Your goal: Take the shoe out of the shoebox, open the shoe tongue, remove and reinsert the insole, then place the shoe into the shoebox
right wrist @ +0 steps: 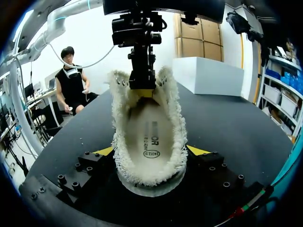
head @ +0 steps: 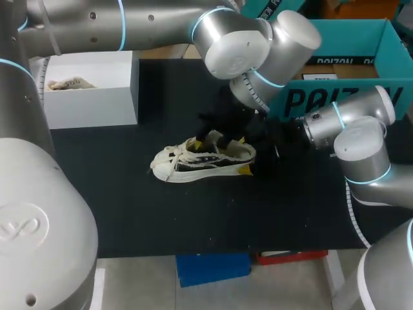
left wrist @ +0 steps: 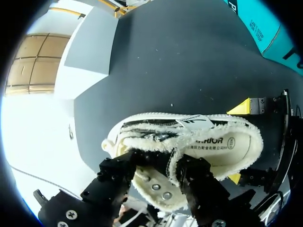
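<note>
The sneaker stands on the black surface at centre frame, out of the white shoebox, so removal looks done. The left hand is closed on the fleecy upper at the throat, and the right hand clamps the heel. The insole lies inside; whether it has already been pulled and refitted cannot be told. Reboxing remains. The shoebox, upper left, holds crumpled paper.

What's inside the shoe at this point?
The insole lies flat in the shoe, its printed heel part in plain view. Its toe end is hidden under the upper and the left gripper.
</note>
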`<action>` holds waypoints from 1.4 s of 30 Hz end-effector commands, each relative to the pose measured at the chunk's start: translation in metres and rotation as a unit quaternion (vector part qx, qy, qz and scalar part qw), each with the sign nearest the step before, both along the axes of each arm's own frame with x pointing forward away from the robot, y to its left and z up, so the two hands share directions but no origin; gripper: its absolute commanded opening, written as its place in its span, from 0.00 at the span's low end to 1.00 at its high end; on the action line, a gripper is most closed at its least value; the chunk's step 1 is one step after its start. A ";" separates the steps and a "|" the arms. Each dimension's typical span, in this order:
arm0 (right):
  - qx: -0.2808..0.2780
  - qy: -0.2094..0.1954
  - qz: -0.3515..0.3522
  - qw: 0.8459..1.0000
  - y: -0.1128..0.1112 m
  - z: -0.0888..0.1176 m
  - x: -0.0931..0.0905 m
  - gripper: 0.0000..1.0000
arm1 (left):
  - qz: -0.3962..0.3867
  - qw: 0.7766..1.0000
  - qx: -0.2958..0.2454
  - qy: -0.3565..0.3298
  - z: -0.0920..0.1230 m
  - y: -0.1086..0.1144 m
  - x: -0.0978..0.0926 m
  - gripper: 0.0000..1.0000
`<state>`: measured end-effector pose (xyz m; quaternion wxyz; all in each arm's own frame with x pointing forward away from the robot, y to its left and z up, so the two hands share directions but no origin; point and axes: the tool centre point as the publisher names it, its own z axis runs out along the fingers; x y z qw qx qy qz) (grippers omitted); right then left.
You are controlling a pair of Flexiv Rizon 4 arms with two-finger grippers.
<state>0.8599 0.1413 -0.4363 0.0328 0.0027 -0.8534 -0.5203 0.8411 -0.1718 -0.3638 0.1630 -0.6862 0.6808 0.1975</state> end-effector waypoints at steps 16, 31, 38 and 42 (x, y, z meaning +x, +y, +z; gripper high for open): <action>0.000 0.000 -0.001 1.000 0.002 -0.002 0.000 0.00 | -0.022 1.000 -0.008 -0.013 0.014 -0.011 0.005 0.00; 0.000 0.000 -0.001 1.000 0.002 -0.002 0.000 0.00 | 0.002 0.998 -0.039 -0.057 0.055 0.030 0.011 0.00; 0.000 0.000 -0.001 1.000 0.002 -0.002 0.000 0.00 | 0.009 0.997 -0.018 -0.081 0.049 0.053 0.002 0.00; 0.000 0.000 -0.001 1.000 0.002 -0.002 0.000 0.00 | 0.017 0.997 -0.012 -0.080 0.044 0.065 -0.001 0.00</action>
